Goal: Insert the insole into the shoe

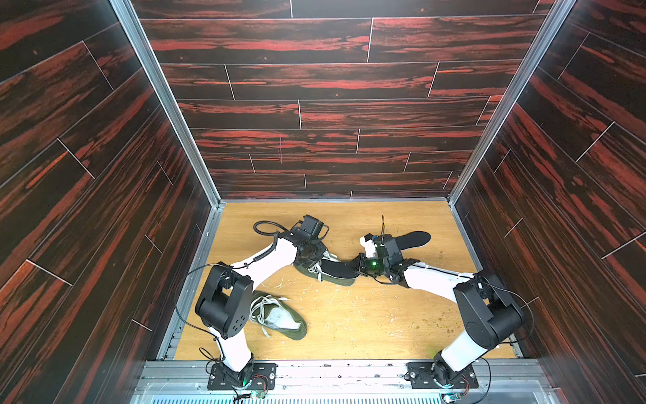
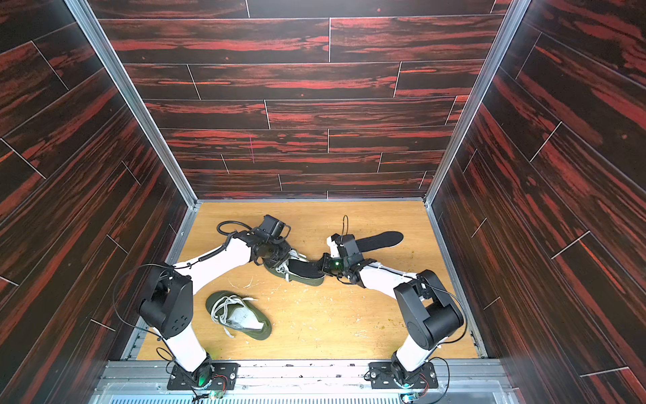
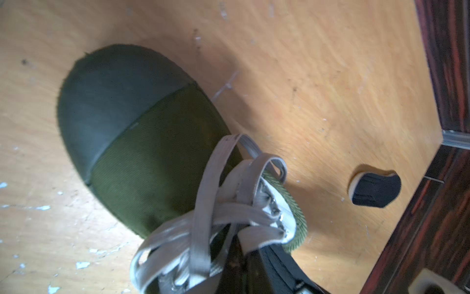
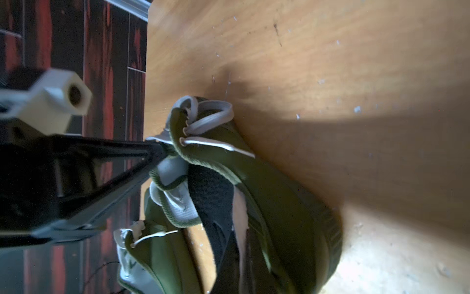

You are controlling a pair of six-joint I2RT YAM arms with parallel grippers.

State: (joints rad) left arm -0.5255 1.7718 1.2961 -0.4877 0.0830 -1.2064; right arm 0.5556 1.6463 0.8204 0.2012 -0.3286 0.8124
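Nearest to the camera, a grey metal rail [image 1: 342,367] carries the bases of my two arms. Behind it lies the light wooden counter [image 1: 367,325], which has many small white scratches. On the near left part of the counter, just beside my left arm, a second olive-green shoe with loose grey laces [image 1: 279,316] lies apart from both end effectors.

In the middle of the counter lies the olive-green canvas shoe with a dark toe cap and grey laces [image 1: 304,271], toe to the left and heel to the right. My left end effector [image 1: 313,259] reaches it from the left. Its jaws are together, clamped on the edge of the shoe's opening near the laces, as the right wrist view shows.

The black foam insole [image 1: 339,269] is only partly in the shoe. Its front part goes into the opening under the tongue, and its heel part stands out over the shoe's heel, toward the right. My right end effector [image 1: 358,267] is at this heel end, jaws together and pinching the insole.

On the far right of the counter, behind my right wrist, another black insole with a pale edge [image 1: 409,239] lies flat, well apart from the shoe.
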